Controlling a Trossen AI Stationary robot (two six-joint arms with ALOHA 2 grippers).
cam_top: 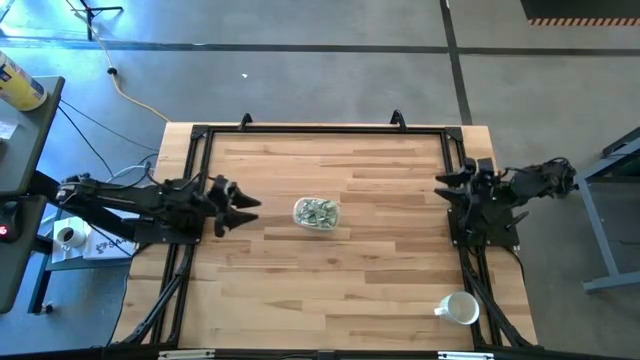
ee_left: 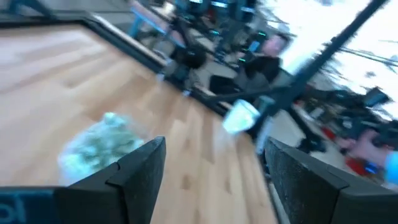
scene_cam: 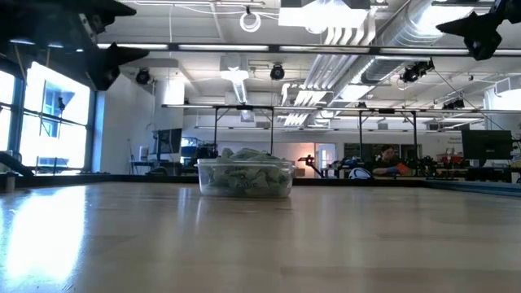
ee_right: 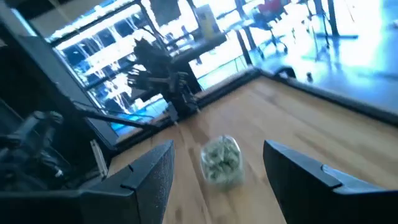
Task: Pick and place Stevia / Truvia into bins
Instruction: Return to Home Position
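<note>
A small clear container (cam_top: 316, 213) stands on its base at the middle of the wooden table, heaped with green and white sweetener packets (scene_cam: 244, 176). It also shows in the left wrist view (ee_left: 99, 149) and the right wrist view (ee_right: 221, 159). My left gripper (cam_top: 245, 207) is open and empty, raised above the table to the container's left. My right gripper (cam_top: 445, 186) is open and empty, raised near the table's right edge.
A white mug (cam_top: 458, 308) lies at the table's near right corner. A black frame (cam_top: 320, 131) runs around the table's edges. Bare wood lies around the container on all sides.
</note>
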